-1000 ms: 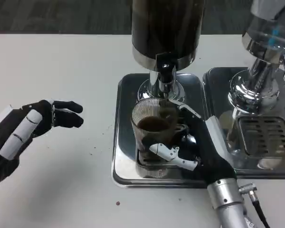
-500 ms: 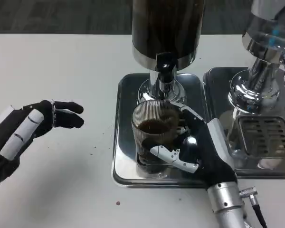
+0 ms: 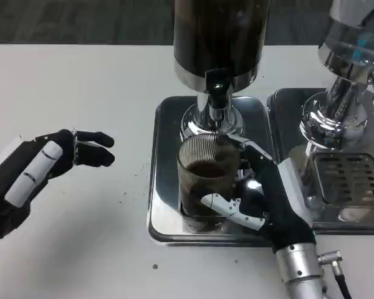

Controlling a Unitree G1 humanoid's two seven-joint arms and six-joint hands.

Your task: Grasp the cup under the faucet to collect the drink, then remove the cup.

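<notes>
white desk (image 3: 81, 81) surface, matte and flat, with dark carpet beyond its far edge. right robot hand (image 3: 255, 196) wraps the cup (image 3: 207, 180), fingers closed around the right side and front of the ribbed glass wall, thumb across the lower front. cup stands upright, long axis vertical, mouth facing up, holding dark liquid; it sits on the polished steel tray (image 3: 165, 187) just below and slightly forward of the faucet (image 3: 215, 93). faucet is a short black spout projecting from the dark cylindrical dispenser (image 3: 219, 37), which rests on a chrome pedestal at the tray's rear. tray is rectangular with rounded corners and a raised rim; its near edge lies close to the desk's near side. second steel tray (image 3: 287, 106) with a slotted grille and a chrome-based dispenser (image 3: 346, 68) stands just beside the first, on the right, leaving little free room there. left robot hand (image 3: 47, 165) hovers over bare desk well apart from the tray, fingers spread and holding nothing; broad open surface lies around it. small dark specks (image 3: 126, 196) dot the desk near the tray's left edge.
</notes>
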